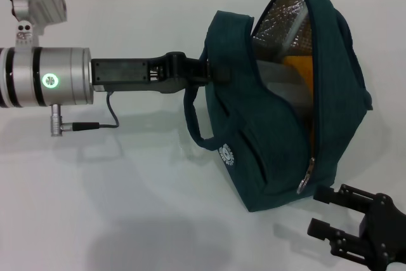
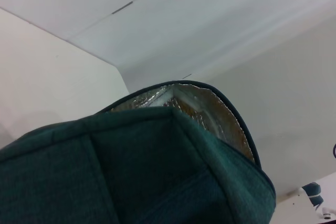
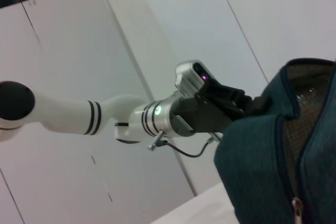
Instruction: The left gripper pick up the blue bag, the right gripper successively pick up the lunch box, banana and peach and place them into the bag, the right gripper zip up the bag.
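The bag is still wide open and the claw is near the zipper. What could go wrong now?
The right gripper sits open just below the zipper pull, which is small, so it could miss or slip. The left gripper holds the blue bag by one side only, so tugging might tilt it. The yellow thing near the opening could block the zip.

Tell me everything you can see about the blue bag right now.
The blue bag is dark teal fabric with a silvery foil lining, a loop handle and a small white round logo. It stands on the white table, tilted, its zipper open with the pull hanging low. Something yellow shows inside. The left pincer holds its side; the right pincer waits open nearby, apart.
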{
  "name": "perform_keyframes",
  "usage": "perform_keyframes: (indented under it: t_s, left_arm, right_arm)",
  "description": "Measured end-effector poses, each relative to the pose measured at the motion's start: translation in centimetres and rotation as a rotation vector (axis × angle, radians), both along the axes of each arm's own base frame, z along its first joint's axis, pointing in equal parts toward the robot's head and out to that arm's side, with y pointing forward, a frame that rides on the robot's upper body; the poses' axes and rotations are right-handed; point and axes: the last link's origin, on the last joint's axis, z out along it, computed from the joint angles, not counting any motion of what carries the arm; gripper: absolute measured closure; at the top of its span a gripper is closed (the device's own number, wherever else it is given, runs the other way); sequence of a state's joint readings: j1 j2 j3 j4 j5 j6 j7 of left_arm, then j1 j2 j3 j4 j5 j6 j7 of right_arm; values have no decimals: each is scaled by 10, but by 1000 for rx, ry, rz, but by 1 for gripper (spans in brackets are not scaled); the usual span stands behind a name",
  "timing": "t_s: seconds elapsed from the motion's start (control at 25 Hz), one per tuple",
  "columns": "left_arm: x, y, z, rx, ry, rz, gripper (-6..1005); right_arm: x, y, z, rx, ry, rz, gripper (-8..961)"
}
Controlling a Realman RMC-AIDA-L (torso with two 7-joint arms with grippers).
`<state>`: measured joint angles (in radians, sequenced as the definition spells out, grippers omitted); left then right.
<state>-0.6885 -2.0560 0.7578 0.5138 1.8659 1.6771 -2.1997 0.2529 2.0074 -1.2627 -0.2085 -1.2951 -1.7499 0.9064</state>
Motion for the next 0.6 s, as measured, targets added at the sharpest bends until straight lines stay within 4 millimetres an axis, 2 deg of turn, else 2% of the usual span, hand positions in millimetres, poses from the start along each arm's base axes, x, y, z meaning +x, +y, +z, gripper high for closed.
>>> perform_keyframes:
  t_s: [0.2, 0.36, 0.6]
  left_arm:
    - [0, -1, 0, -4, -4, -2, 962]
    - [0, -2, 0, -7, -8, -6, 962]
    - [0, -2, 0, -5, -9, -6, 963]
  right_arm:
    - [-1, 5, -1, 7, -10, 3, 340]
    - [-4, 13, -3, 11, -25, 14, 282]
    - [-4, 12, -2, 22, -16, 9, 222]
